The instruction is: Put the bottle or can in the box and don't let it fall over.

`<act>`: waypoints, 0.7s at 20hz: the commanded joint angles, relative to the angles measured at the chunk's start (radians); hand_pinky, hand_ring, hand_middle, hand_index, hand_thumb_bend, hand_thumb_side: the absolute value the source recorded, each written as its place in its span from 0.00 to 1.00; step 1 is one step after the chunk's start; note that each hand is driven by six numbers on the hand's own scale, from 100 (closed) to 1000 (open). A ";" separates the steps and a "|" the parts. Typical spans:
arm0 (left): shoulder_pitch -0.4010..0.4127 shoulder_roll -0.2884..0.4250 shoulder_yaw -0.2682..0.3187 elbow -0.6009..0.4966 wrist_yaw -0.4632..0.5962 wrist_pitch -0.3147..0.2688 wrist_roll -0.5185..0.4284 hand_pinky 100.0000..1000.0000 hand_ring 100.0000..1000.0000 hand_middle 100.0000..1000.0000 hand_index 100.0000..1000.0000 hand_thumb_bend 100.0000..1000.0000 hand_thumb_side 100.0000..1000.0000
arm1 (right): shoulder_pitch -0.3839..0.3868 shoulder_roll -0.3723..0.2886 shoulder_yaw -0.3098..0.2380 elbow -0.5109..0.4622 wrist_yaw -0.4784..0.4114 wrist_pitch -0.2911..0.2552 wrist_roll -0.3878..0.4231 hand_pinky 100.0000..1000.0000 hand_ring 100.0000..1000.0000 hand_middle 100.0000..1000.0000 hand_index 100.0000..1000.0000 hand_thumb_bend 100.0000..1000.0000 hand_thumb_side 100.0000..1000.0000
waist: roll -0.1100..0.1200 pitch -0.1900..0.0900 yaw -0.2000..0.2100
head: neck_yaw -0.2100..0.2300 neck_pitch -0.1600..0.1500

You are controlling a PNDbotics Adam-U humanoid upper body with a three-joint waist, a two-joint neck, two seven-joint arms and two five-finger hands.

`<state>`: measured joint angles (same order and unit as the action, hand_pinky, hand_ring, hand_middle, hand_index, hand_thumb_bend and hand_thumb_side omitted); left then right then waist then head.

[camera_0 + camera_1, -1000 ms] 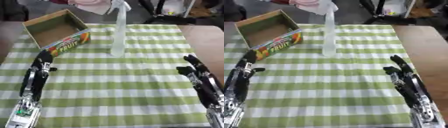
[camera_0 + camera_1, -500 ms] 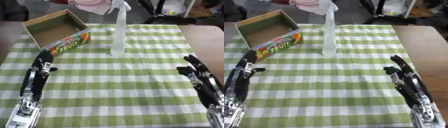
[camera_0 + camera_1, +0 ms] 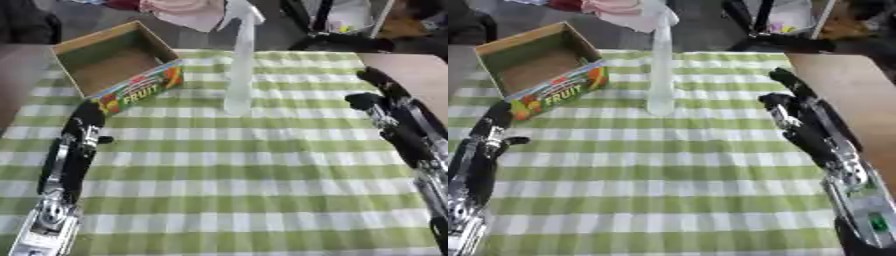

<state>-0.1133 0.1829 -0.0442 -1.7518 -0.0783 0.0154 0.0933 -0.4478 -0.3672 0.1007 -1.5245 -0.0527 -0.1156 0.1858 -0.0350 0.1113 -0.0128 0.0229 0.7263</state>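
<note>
Left robot hand [image 3: 80,131] fingers straight, empty, near counter [image 3: 262,200] left edge; right robot hand [image 3: 798,112] likewise, at right edge. Wide bare cloth between. Bottle [image 3: 239,65] upright mid-counter. Box [image 3: 118,70] far-left corner, apart from bottle

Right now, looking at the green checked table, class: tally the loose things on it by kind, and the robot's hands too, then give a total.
Spray bottle, tall and clear, standing upright: 1
Cardboard fruit box, open and empty: 1
Robot hands, both open: 2, the left hand near the box and the right hand on the right
Total: 4
</note>
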 commanded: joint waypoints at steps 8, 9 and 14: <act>-0.030 -0.011 -0.021 -0.037 0.010 -0.004 -0.024 0.66 1.00 1.00 0.91 0.21 0.79 | -0.316 0.001 0.038 0.398 0.140 -0.049 0.014 0.83 0.79 1.00 1.00 0.00 0.60 | 0.017 0.011 0.074 | -0.061 -0.038; -0.032 -0.012 -0.022 -0.038 0.011 -0.003 -0.026 0.66 1.00 1.00 0.91 0.21 0.79 | -0.341 0.009 0.034 0.442 0.169 -0.063 0.006 0.83 0.81 1.00 1.00 0.00 0.60 | 0.018 0.013 0.084 | -0.069 -0.040; -0.041 -0.013 -0.027 -0.042 0.014 -0.002 -0.032 0.66 1.00 1.00 0.91 0.21 0.79 | -0.435 0.045 0.004 0.595 0.312 -0.117 -0.052 0.85 0.83 1.00 1.00 0.00 0.59 | 0.019 0.022 0.129 | -0.109 -0.055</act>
<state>-0.1423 0.1660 -0.0704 -1.7714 -0.0662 0.0140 0.0656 -0.8555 -0.3158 0.1193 -0.9523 0.2242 -0.2187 0.1472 -0.0189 0.1441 0.1182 -0.0753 0.6869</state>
